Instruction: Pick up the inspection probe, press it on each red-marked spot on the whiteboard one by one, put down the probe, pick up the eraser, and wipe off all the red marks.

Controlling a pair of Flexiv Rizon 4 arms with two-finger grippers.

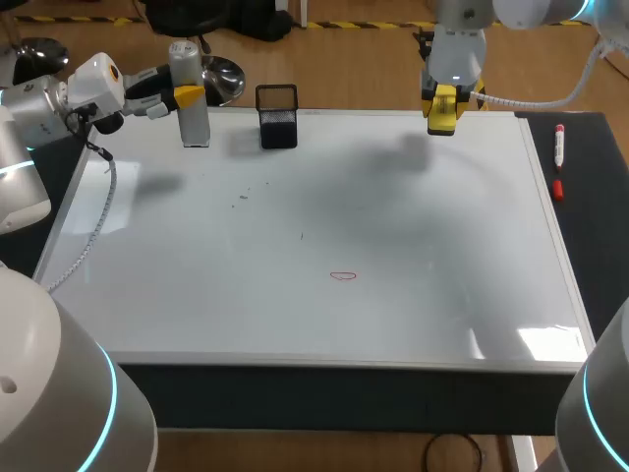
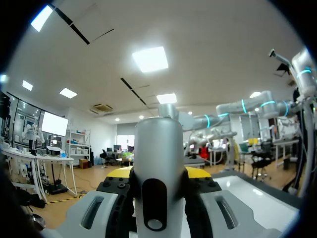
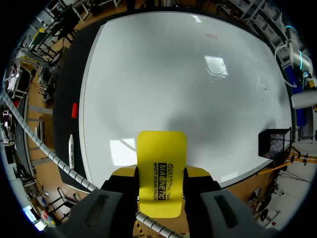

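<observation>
Both our pincers hold tools at the far edge of the whiteboard (image 1: 413,226).
Our left gripper (image 1: 185,96) clasps the silver inspection probe (image 1: 194,123) upright near the far left corner, beside a black mesh holder (image 1: 277,116). Our right gripper (image 1: 443,98) grips the yellow eraser (image 3: 161,171) over the far right. One red mark (image 1: 342,276) lies mid-board, well apart from both.

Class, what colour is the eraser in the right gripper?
The eraser is yellow with black print; see the right wrist view.
</observation>
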